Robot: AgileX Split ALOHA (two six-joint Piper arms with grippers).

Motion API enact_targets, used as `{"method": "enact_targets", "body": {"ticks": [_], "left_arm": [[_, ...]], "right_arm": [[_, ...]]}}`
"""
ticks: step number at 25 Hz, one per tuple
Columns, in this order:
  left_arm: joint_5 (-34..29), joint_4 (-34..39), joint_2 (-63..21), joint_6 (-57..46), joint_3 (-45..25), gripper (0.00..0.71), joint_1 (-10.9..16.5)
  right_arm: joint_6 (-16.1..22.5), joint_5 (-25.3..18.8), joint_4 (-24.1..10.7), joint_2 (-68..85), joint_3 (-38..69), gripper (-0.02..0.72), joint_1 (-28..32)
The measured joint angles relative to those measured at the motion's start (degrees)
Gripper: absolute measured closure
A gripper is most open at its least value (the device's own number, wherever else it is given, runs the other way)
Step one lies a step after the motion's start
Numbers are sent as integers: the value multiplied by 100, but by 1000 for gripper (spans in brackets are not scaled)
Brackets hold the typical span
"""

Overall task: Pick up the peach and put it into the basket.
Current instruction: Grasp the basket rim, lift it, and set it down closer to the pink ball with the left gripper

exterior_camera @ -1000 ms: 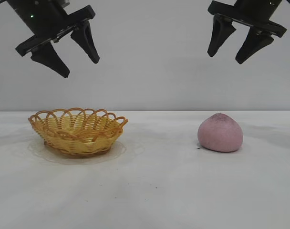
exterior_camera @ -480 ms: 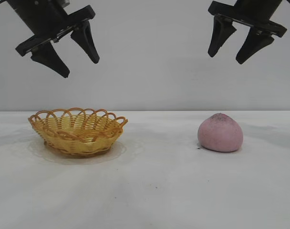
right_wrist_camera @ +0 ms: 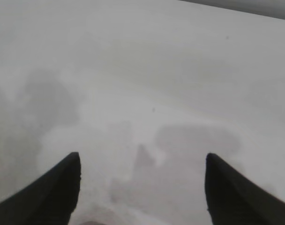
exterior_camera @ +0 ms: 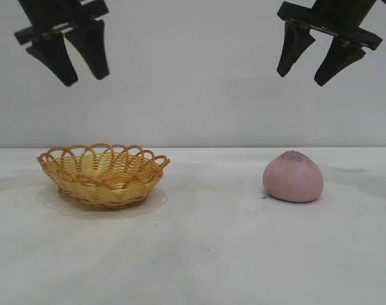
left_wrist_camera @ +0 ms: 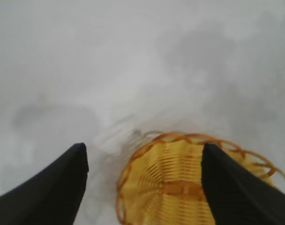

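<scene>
1. The left tool (exterior_camera: 85,79) hangs high over the basket's left part, its two dark fingers (left_wrist_camera: 48,187) parted with nothing between them
2. The right tool (exterior_camera: 302,79) hangs high near the upper right, a little right of the peach, fingers (right_wrist_camera: 236,192) spread wide and gripping nothing
3. The basket (exterior_camera: 104,173), yellow-orange wicker with a looped rim, stands on the white desk (exterior_camera: 199,254) at the left; the left wrist view looks down into its weave (left_wrist_camera: 180,183)
4. The peach (exterior_camera: 293,177), dusty pink with a darker tip, lies on the desk at the right, well apart from the basket and from both tools
</scene>
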State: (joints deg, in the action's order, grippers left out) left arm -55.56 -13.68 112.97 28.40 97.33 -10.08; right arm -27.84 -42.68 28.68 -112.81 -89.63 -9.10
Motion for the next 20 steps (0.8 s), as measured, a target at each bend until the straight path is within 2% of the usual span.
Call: {"method": "enact_targets", "body": {"ticks": [2,4,6,7,14,20], "left_arm": [[-548,236,110,201,274,400,0],[-998,302,239,420,437,383,0],[-1169,328,379,514,461,383,0],[-1207,355,431,585,483,424,0],[-1273,419,768,940,529,409,-78],[-1295,432,1319,964,817,409,-260]], "right_arm": [[0,0,0,0,0,239,0],[0,0,0,0,0,239,-3],[0,0,0,0,0,239,-3],[0,0,0,0,0,239,-3],[0,-63,-9,0,0,239,-3],[0,-109,-9,0,0,239,-3]]}}
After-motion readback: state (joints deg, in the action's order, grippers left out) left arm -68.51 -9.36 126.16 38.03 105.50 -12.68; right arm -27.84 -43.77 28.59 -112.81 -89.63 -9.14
